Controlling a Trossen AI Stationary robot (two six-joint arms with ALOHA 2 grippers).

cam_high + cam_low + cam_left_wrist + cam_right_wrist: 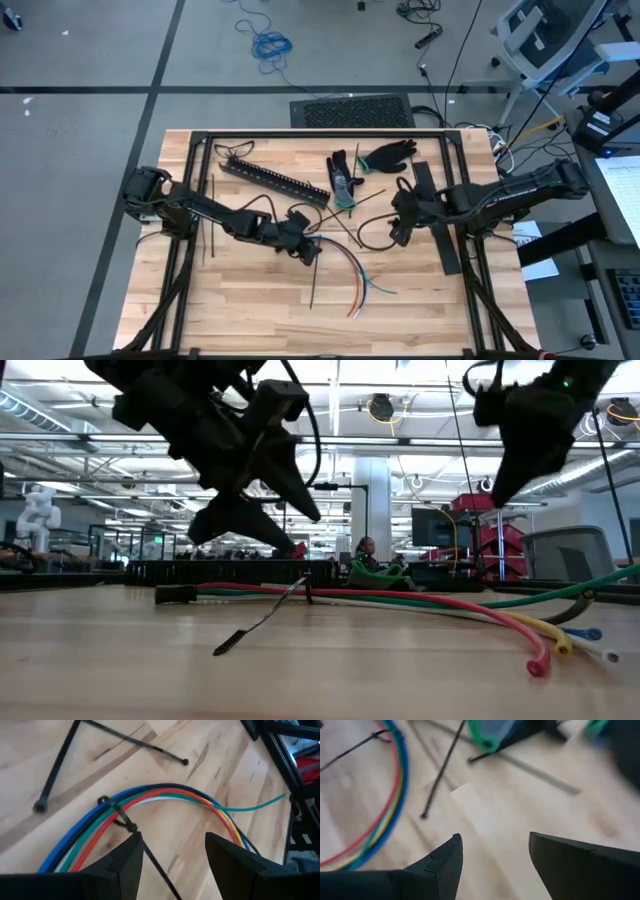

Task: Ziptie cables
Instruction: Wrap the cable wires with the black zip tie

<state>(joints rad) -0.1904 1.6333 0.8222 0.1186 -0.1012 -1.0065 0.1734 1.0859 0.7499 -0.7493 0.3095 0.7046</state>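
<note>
1. Left gripper, centre of the high frame, poised over the cables with fingers parted and empty; one ziptie looped around the bundle just ahead of the fingertips.
2. Right gripper, right of centre, fingers likewise spread, nothing held, above bare wood beside loose zipties.
3. Cables fanning toward lower centre of the table: blue, green, red, white, orange strands visible, exact count unclear.
4. Loose zipties: at least four scattered mid-table.
5. One black slotted rail upper left; black gloves upper centre.
6. No legible writing or labels.
</note>
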